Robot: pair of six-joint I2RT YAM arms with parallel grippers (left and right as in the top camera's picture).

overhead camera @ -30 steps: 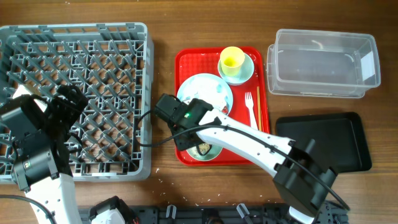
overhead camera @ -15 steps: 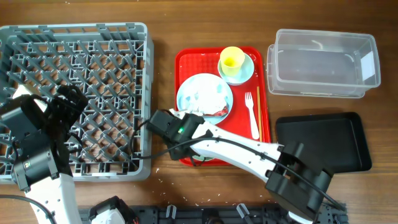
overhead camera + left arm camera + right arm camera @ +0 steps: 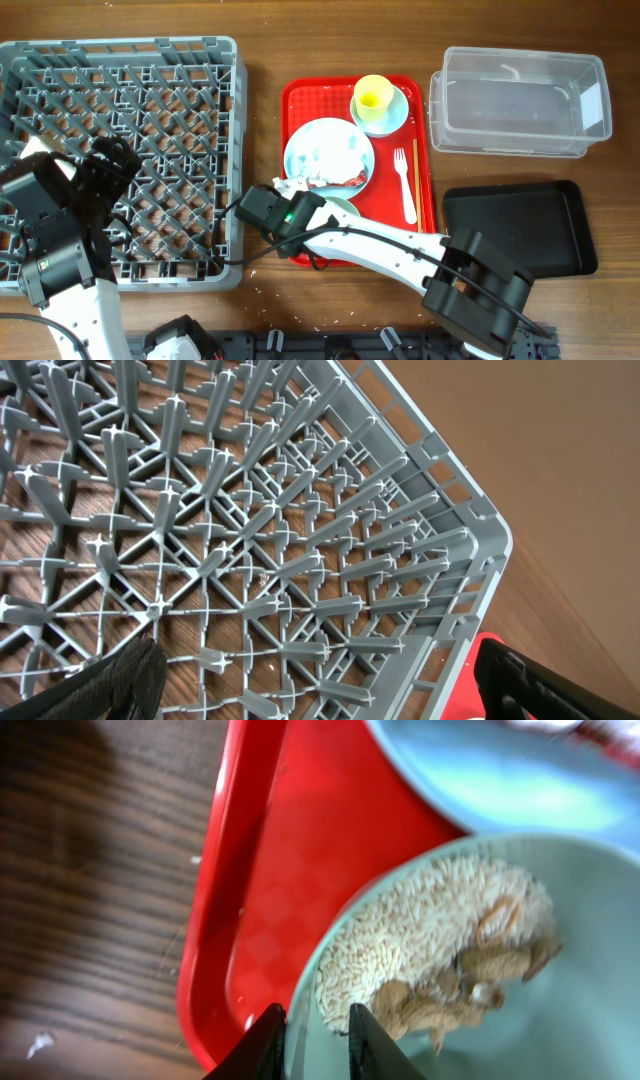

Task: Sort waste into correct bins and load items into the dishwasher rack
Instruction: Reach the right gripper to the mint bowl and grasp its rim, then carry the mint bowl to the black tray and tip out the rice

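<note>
The right gripper (image 3: 315,1042) is closing on the near-left rim of a round pale green bowl (image 3: 540,1040), one finger inside the wall and one outside. The bowl sits at the near-left corner of the red rectangular plastic serving tray (image 3: 300,100), just near of the round light blue plate (image 3: 325,150).

The rim pinch looks chosen because the bowl is loaded. A heap of whitish cooked rice (image 3: 410,940) and brown scraps fills it, so it likely needs carrying level to a bin before racking.

Both bins lie well apart on the right. The clear plastic rectangular tub (image 3: 520,130) is at the far side and the flat black rectangular tray (image 3: 520,225) is nearer.

The left gripper (image 3: 320,660) hangs over the middle of the large square grey plastic dishwasher rack (image 3: 130,60). Its jaws are spread wide and hold nothing, probably so it stays clear of the tray.

A crumpled white paper napkin (image 3: 296,184) and a small red wrapper (image 3: 342,181) rest at the plate's near edge.

No brand or writing can be read. A white label on the tub's right end is too small to make out.
</note>
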